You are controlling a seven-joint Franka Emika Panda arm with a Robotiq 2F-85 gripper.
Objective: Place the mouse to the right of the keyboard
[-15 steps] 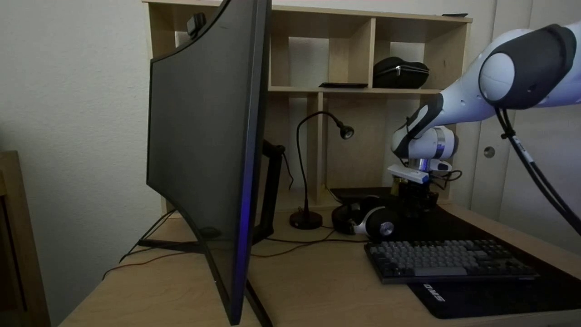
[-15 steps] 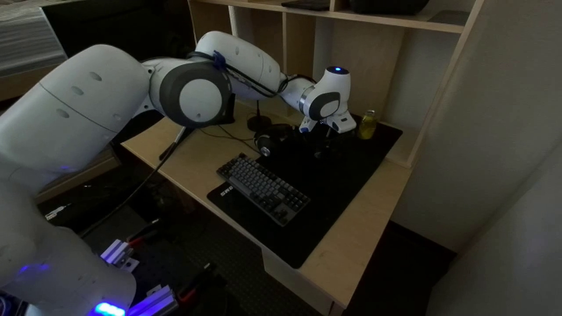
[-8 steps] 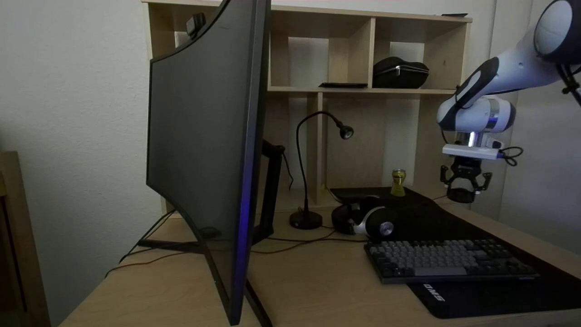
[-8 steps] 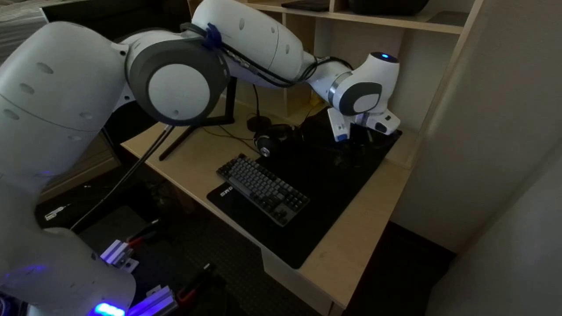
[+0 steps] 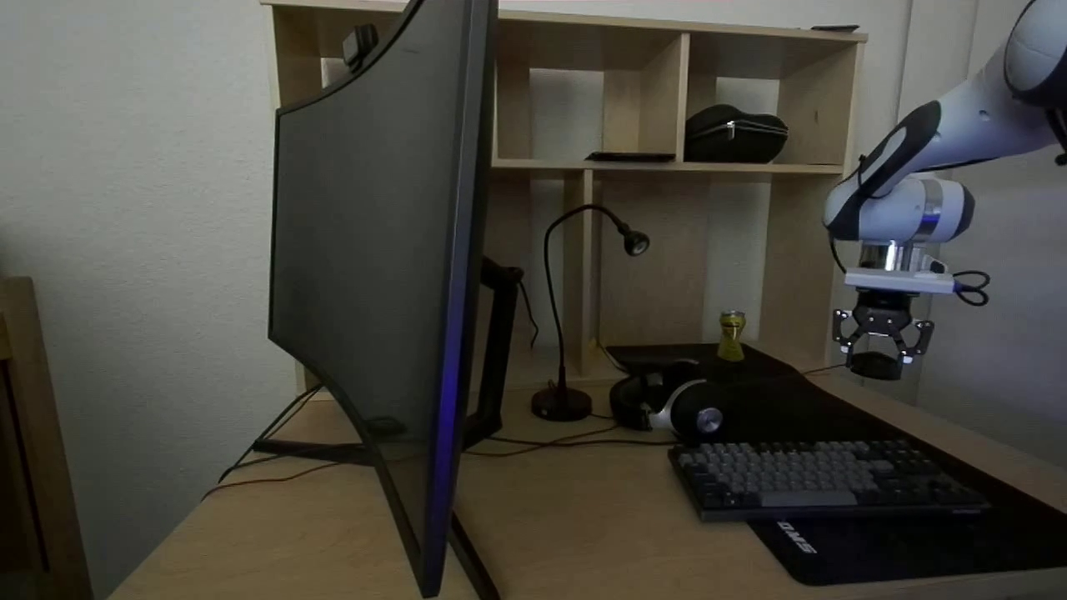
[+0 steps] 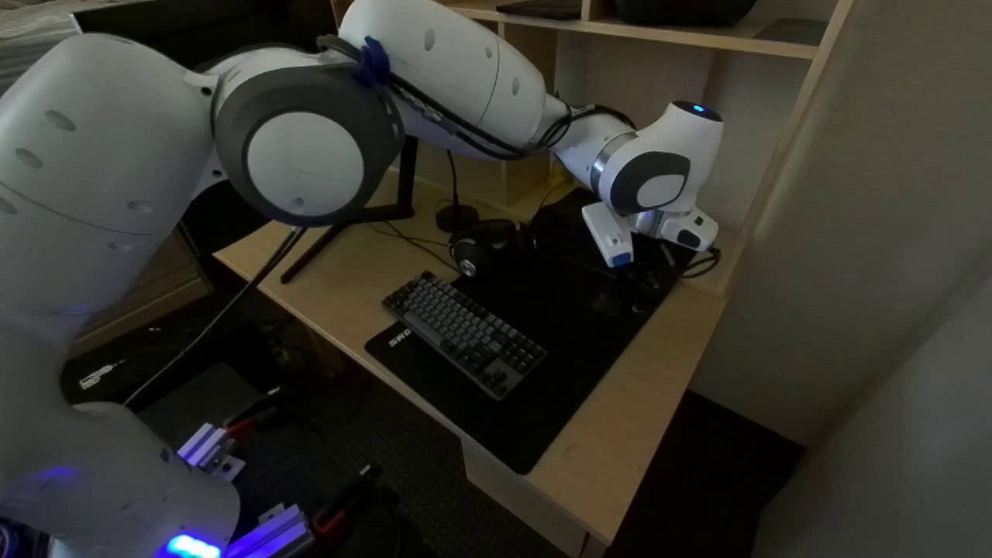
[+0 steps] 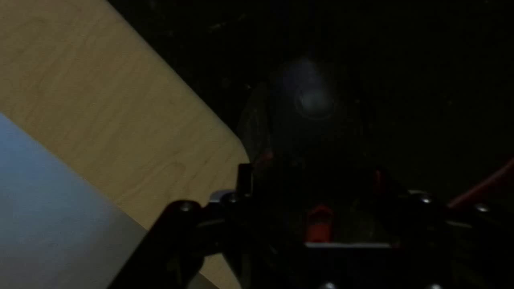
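The black keyboard (image 5: 821, 477) with grey and dark keys lies on the front part of the black desk mat; it also shows in an exterior view (image 6: 465, 333). My gripper (image 5: 877, 354) is shut on a dark rounded mouse (image 5: 874, 367) and holds it in the air, behind the keyboard and near the desk's long edge. In the wrist view the gripper (image 7: 313, 180) has its fingers on either side of the dark mouse (image 7: 315, 102), which shows a faint glow and red parts. A thin red cable (image 7: 482, 186) runs off from it. The mouse is hard to make out against the mat.
Black headphones (image 5: 700, 410) lie behind the keyboard. A lamp (image 5: 561, 402) stands beside them, and a yellow can-like container (image 5: 731, 336) stands at the back of the mat. The large curved monitor (image 5: 375, 233) stands at the left. A shelf (image 5: 633, 167) backs the desk.
The gripper has risen from low over the mat behind the headphones and moved toward the desk's long edge, carrying the mouse. The yellow container has come into full view in an exterior view.
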